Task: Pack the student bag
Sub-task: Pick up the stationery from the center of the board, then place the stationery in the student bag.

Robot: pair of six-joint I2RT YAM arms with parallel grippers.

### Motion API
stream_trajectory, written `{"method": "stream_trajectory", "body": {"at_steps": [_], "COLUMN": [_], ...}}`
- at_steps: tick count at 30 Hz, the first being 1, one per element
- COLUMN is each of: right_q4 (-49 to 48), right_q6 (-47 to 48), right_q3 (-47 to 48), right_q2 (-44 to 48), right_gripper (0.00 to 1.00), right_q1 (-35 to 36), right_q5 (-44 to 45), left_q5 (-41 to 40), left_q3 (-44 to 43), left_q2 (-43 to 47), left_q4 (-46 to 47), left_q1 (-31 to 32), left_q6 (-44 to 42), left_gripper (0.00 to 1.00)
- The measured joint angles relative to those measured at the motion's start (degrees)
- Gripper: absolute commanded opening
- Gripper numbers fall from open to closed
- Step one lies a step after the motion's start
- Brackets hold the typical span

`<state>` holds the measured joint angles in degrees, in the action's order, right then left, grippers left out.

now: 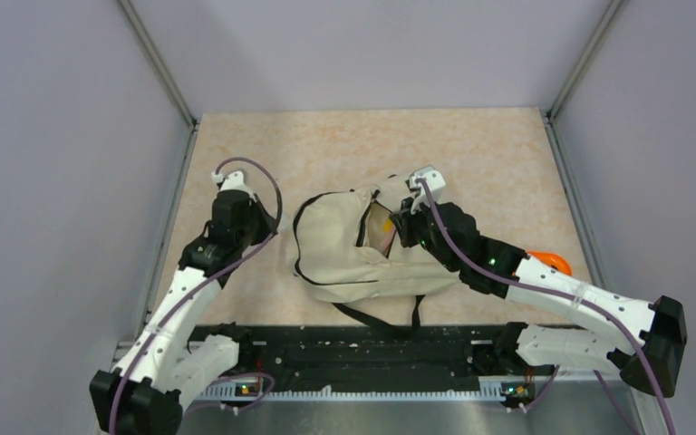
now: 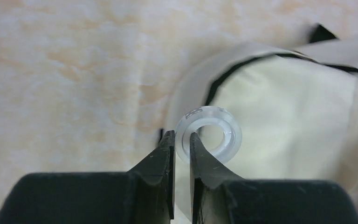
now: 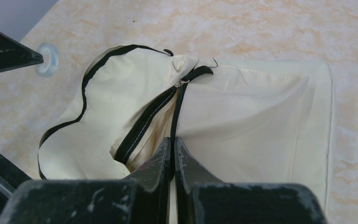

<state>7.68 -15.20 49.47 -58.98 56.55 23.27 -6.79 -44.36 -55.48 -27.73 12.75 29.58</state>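
The cream student bag lies in the middle of the table, its black zipper open. It also shows in the left wrist view and the right wrist view. My left gripper is shut on a clear tape roll and holds it left of the bag; it shows in the top view too. The roll also shows in the right wrist view. My right gripper is shut on the bag's zipper edge at the opening, holding it up.
An orange object lies right of the bag, partly behind my right arm. Black straps trail from the bag toward the black rail at the near edge. Grey walls close in the table on three sides.
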Motion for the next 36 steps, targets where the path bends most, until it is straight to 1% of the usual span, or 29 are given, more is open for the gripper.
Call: {"method": "stream_trajectory", "body": {"at_steps": [2, 5, 6, 9, 11, 14, 17, 21, 30, 33, 36], "right_q4": [-0.02, -0.02, -0.02, -0.02, -0.02, -0.02, -0.02, -0.02, -0.02, -0.04, -0.04], "right_q6": [0.0, 0.02, 0.0, 0.0, 0.0, -0.02, -0.02, -0.02, -0.02, -0.02, -0.04], "right_q3": [0.0, 0.0, 0.0, 0.0, 0.0, 0.0, 0.0, 0.0, 0.0, 0.0, 0.0], "right_q2": [0.0, 0.0, 0.0, 0.0, 0.0, 0.0, 0.0, 0.0, 0.0, 0.0, 0.0], "right_gripper": [0.0, 0.0, 0.0, 0.0, 0.0, 0.0, 0.0, 0.0, 0.0, 0.0, 0.0], "right_q1": [0.0, 0.0, 0.0, 0.0, 0.0, 0.0, 0.0, 0.0, 0.0, 0.0, 0.0], "right_q5": [-0.02, -0.2, -0.31, -0.5, -0.59, -0.66, -0.68, -0.68, -0.72, -0.72, -0.83], "left_q5": [1.14, 1.42, 1.38, 1.46, 1.7, 2.12, 2.62, 2.89, -3.54, -4.22, -4.04], "left_q3": [-0.48, -2.91, -4.48, -7.21, -8.28, -10.56, -13.33, -14.69, -14.91, -14.93, -14.93], "left_q2": [4.74, 5.6, 4.74, 0.74, -2.25, -7.76, -13.9, -18.34, -20.37, -21.79, -23.96], "left_q4": [-0.68, -1.46, -1.33, 0.72, 2.71, 4.96, 6.91, 8.66, 14.71, 16.15, 16.74], "left_q1": [4.24, 12.85, 16.61, 23.8, 27.43, 31.15, 33.22, 35.08, 36.09, 36.04, 36.04], "left_q6": [0.33, 1.4, 2.05, 3.69, 4.72, 5.51, 6.32, 7.06, 9.86, 10.14, 10.47], "left_gripper": [0.08, 0.08, 0.08, 0.08, 0.08, 0.08, 0.08, 0.08, 0.13, 0.24, 0.4]}}
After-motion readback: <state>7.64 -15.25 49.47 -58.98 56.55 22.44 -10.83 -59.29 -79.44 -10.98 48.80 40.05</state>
